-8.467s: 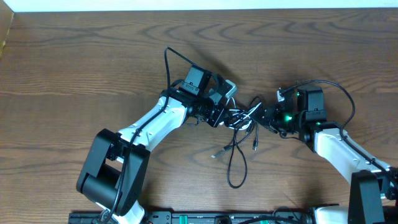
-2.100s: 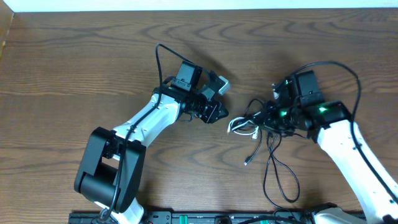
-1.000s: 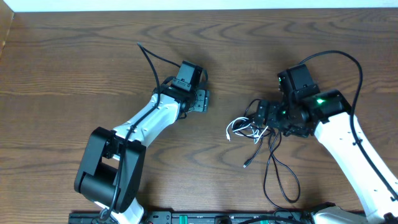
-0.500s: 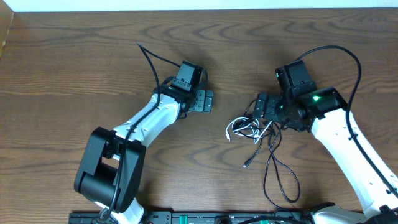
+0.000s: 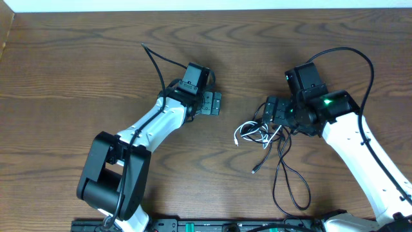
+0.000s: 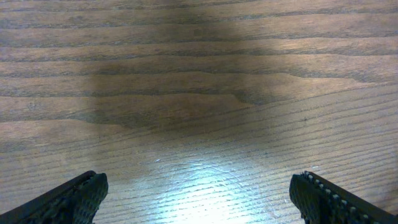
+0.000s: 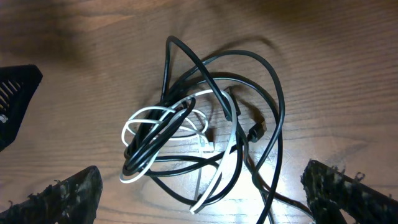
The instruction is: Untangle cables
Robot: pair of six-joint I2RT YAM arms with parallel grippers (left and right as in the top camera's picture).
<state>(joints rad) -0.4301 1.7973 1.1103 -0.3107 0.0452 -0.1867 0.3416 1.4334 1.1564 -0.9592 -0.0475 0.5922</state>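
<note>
Left end effector (image 5: 213,103) spread wide over bench (image 6: 199,74). Right end effector (image 5: 275,111) also spread, above tangled black cable (image 7: 166,65) and white cable (image 7: 214,183).

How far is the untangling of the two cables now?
Done: nothing visible; the black cable and white cable lie wound in one knot. In hand: nothing; left gripper and right gripper have open, empty jaws, the right by the knot. Left: pull both cables apart.

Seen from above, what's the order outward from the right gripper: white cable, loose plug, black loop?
1. The white cable, just beside the right gripper.
2. The loose plug, farther down the picture.
3. The black loop, reaching lowest of all.
</note>
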